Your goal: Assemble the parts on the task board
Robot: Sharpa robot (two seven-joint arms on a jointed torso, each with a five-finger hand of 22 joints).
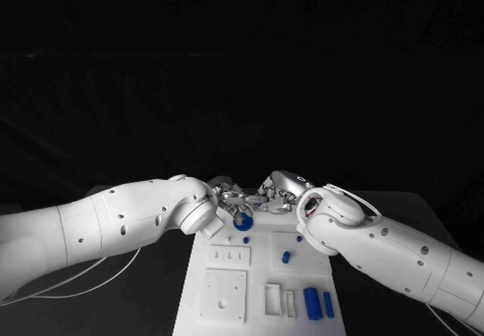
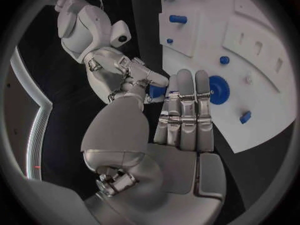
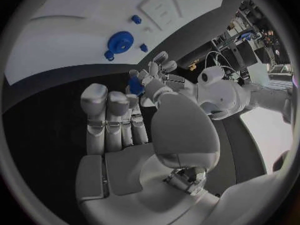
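Two hands (image 1: 234, 198) (image 1: 285, 189), task board (image 1: 227, 294), unlabelled

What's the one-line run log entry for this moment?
hands: left hand and right hand meet beyond task board far end | held: small blue part between fingertips | board: blue gear seated

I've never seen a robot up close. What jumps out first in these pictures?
Two silver hands, the left hand and right hand, meet fingertip to fingertip past the far end of the white task board, with a small blue part between their fingers; which hand holds it is unclear. Just before them a blue gear sits on the board.
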